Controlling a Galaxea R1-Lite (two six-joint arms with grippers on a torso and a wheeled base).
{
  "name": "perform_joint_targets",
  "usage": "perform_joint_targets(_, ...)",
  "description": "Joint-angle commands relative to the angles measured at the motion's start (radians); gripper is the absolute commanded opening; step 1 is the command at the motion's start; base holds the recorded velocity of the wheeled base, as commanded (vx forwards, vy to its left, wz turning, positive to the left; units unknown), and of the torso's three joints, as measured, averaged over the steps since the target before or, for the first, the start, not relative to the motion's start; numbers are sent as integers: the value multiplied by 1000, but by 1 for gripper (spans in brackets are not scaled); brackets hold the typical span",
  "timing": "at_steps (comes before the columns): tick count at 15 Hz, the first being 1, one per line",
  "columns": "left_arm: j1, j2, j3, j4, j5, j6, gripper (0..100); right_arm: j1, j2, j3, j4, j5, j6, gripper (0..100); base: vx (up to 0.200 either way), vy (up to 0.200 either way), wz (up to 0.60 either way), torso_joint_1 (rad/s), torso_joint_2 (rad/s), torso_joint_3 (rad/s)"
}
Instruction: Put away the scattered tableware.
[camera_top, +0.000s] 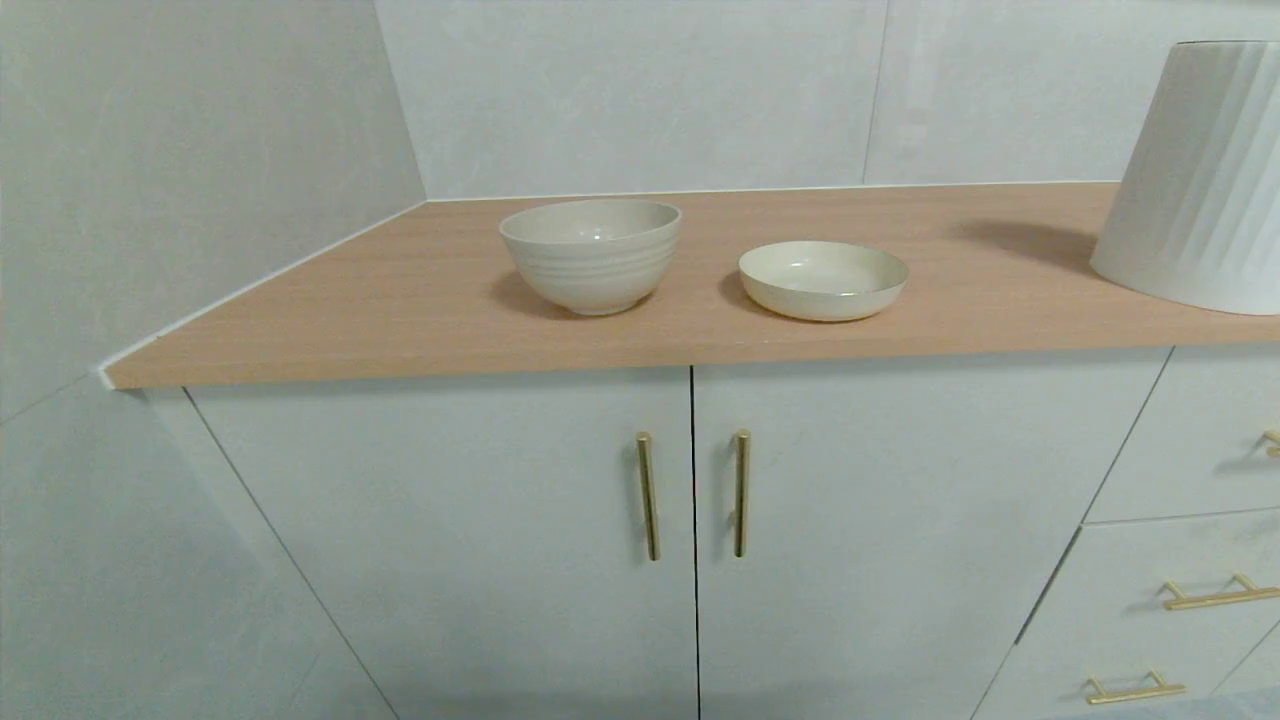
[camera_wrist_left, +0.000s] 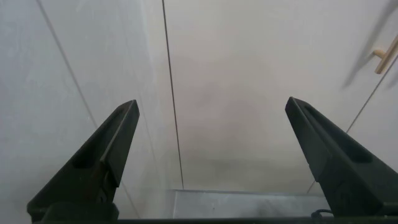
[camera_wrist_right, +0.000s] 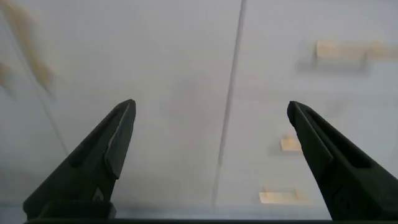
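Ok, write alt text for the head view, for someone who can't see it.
A deep ribbed cream bowl and a shallow cream dish sit apart on a wooden countertop, the bowl on the left. Below are two closed white cabinet doors with upright gold handles; a white pleated shade stands on the counter at the right.

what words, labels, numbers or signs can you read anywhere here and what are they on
None: no readable word, number, label or sign in any view.
The bowl, the shallow dish and the ribbed white shade are plain.
The cabinet doors, drawer fronts and countertop bear no print.
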Motion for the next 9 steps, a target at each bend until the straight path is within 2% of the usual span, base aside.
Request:
perform_joint_targets(1, 0, 0, 0, -1, 0, 0, 100, 19, 197, -143, 62, 158, 16, 100, 0, 0, 0, 0, 0, 0)
perform_joint_targets(4, 0, 0, 0, -1, 0, 0, 100, 26, 461, -180, 60, 334, 14, 100, 0, 0, 0, 0, 0, 0)
perform_joint_targets(5, 0, 0, 0, -1, 0, 0, 100, 62, 617, -229, 57, 386, 16, 100, 0, 0, 0, 0, 0, 0)
perform_joint_targets(6, 0, 0, 0, -1, 0, 0, 100, 91, 677, -247, 54, 391, 16, 100, 0, 0, 0, 0, 0, 0)
perform_joint_targets(7, 0, 0, 0, -1, 0, 0, 100, 174, 786, -283, 28, 390, 22, 100, 0, 0, 0, 0, 0, 0)
perform_joint_targets(9, 0, 0, 0, -1, 0, 0, 100, 267, 938, -321, -50, 388, 33, 100, 0, 0, 0, 0, 0, 0)
